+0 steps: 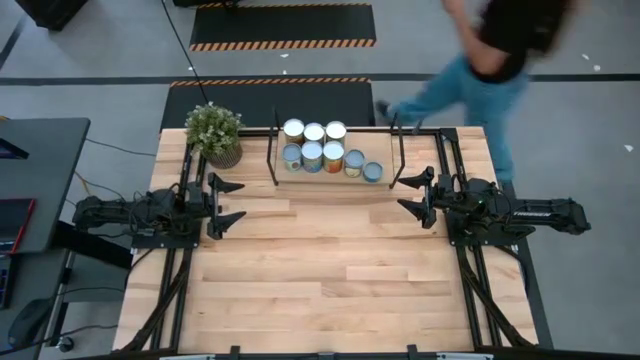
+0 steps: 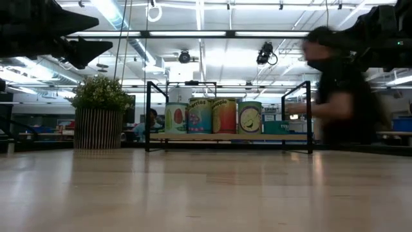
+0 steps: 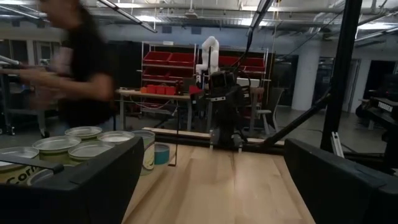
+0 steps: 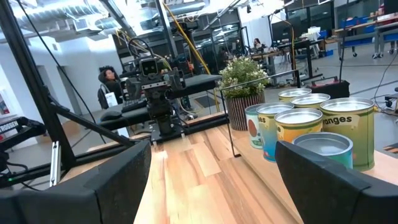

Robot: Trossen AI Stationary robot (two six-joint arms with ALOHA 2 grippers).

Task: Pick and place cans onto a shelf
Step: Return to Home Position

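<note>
Several cans with shiny round tops stand upright on their bases in two rows on the light wood shelf, between its black upright rods, at the table's far middle. They also show in the low view, the left wrist view and the right wrist view. My left gripper is open and empty at the table's left, near the shelf's left end. My right gripper is open and empty at the right, near the shelf's right end.
A potted green plant stands at the far left, beside the shelf. A blurred person moves past behind the table's far right corner. Bare tabletop lies between the arms and toward the near edge.
</note>
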